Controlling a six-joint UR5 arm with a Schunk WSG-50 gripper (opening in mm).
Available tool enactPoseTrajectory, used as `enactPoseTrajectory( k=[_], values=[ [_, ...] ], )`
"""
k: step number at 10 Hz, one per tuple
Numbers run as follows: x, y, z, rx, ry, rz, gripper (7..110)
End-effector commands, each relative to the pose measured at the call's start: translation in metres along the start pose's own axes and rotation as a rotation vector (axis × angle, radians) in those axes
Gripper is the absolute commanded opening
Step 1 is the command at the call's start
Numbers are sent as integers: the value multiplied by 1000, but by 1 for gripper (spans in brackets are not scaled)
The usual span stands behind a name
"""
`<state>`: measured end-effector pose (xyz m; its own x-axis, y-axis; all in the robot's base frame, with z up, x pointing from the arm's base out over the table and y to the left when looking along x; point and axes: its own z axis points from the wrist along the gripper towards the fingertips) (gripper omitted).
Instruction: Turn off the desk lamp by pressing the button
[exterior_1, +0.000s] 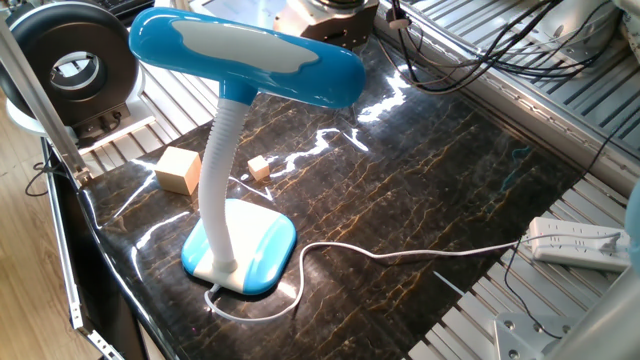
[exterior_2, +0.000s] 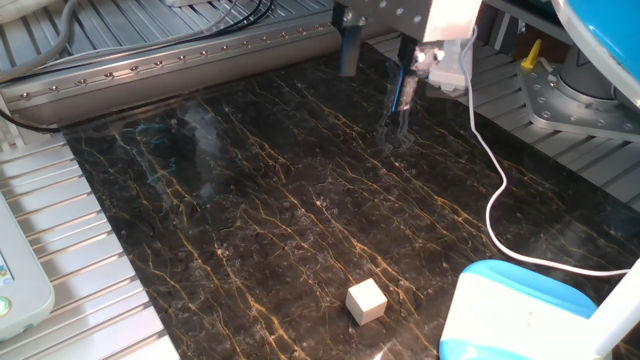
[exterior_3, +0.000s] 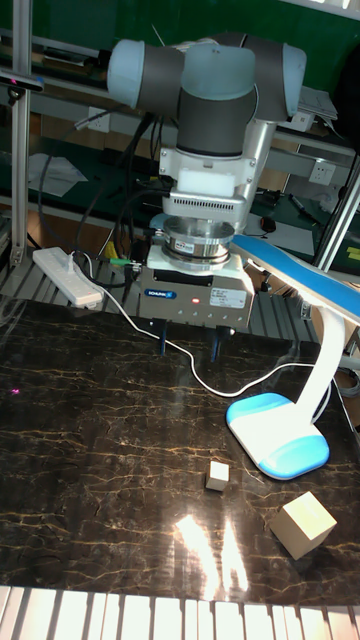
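The desk lamp stands on the dark marble table with its blue oval head (exterior_1: 245, 55) on a white ribbed neck (exterior_1: 215, 165) over a blue and white base (exterior_1: 240, 248). The base also shows in the other fixed view (exterior_2: 520, 310) and the tall view (exterior_3: 278, 438). I cannot make out the button in any view. My gripper (exterior_3: 190, 345) hangs over the far side of the table, well apart from the base, and is open with nothing between its two fingers (exterior_2: 349, 52). In the one fixed view the lamp head hides most of it.
A large wooden cube (exterior_1: 179, 168) and a small one (exterior_1: 260, 167) lie near the lamp base. The small cube (exterior_2: 366, 301) also shows beside the base. The white cord (exterior_1: 400, 255) runs across the table to a power strip (exterior_1: 575, 243). Cables and metal rails border the table.
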<state>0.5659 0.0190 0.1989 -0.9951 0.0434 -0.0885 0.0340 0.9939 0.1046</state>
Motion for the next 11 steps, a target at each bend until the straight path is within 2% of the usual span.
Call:
enactPoseTrajectory(
  k=[1, 2, 3, 4, 5, 6, 10, 11],
  values=[
    [15, 10, -7, -65, 64, -57, 7],
    [19, 26, -11, -142, 85, -45, 7],
    [22, 30, -15, -173, 98, -38, 7],
    [18, 17, -14, -129, 86, -45, 7],
    [12, 10, -15, -109, 67, -39, 7],
    [11, 15, -18, -147, 63, -32, 7],
    [18, 46, -33, -372, 66, 21, 7],
    [19, 40, -32, -366, 68, 33, 7]
  ],
)
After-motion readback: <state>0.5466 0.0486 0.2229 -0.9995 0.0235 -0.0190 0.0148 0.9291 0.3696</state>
